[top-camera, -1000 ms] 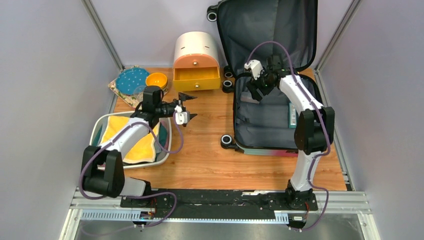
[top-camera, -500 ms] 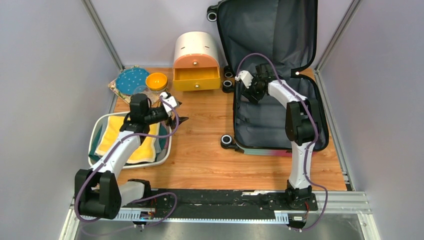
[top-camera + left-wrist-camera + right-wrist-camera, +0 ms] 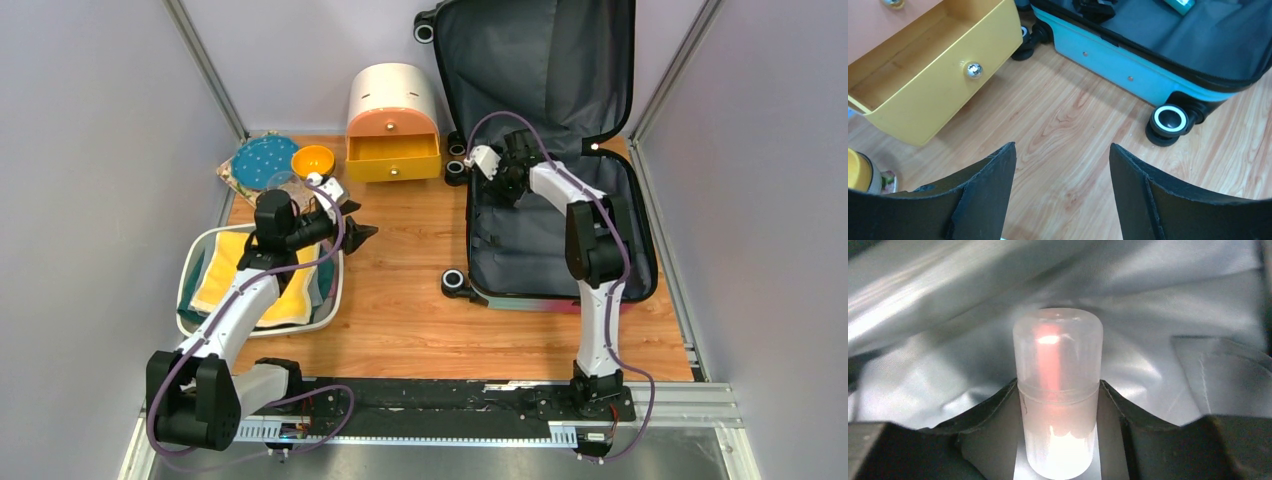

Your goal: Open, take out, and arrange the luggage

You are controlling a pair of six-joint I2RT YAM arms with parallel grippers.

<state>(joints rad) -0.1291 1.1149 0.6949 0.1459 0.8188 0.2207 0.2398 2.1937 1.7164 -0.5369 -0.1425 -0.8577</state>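
On the left, a white basin (image 3: 190, 262) with a yellow cloth (image 3: 225, 268) in it sits on the wooden table (image 3: 400, 300). The left gripper (image 3: 357, 224) hangs just past the basin's far right corner, over bare wood, with its two fingers spread wide and nothing between them. In the middle at the back stands a round cream cabinet (image 3: 390, 92) with its yellow drawer (image 3: 393, 157) open. On the right the luggage (image 3: 520, 240) lies open with its lid standing up, and the right gripper (image 3: 1058, 390) is down in the far left corner of the grey inside, pinching a little see-through bottle (image 3: 1058, 350) that glows pink.
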